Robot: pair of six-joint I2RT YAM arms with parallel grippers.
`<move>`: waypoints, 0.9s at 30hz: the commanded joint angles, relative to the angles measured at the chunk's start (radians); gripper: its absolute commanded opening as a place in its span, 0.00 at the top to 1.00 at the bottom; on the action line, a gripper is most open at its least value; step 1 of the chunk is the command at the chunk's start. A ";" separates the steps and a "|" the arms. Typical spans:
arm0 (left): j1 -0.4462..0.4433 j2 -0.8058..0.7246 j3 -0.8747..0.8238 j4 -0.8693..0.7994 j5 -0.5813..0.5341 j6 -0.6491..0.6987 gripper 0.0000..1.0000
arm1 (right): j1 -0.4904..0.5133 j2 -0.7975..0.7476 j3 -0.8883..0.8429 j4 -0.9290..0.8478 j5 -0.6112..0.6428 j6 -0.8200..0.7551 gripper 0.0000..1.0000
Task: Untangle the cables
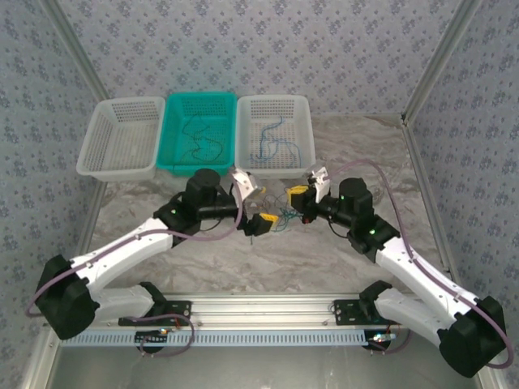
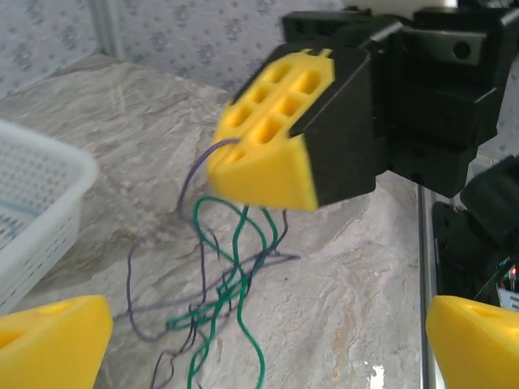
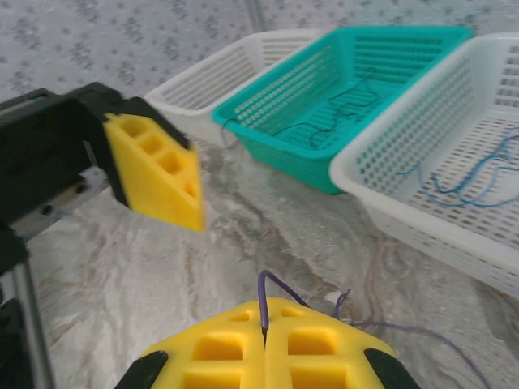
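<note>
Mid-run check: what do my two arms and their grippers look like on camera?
The left arm and right arm have white links and black joints with small green lights. A purple-grey cable runs along each. The left gripper and right gripper carry yellow wedge-shaped pads with rectangular holes, on black mounts.

No readable text, label or number appears anywhere.

A: What do the arms (image 1: 122, 247) look like?
B: White, with black joints (image 1: 355, 198) and bases (image 1: 65, 296), small green lights (image 1: 372, 232).
A: And the fingers (image 2: 268, 146)?
B: Yellow wedges with square pockets, on black mounts. Purple-grey arm cables (image 1: 203, 237) loop alongside.
</note>
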 commanded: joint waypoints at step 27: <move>-0.007 0.151 -0.071 0.366 -0.163 0.066 0.61 | 0.074 -0.072 0.004 0.048 -0.137 -0.050 1.00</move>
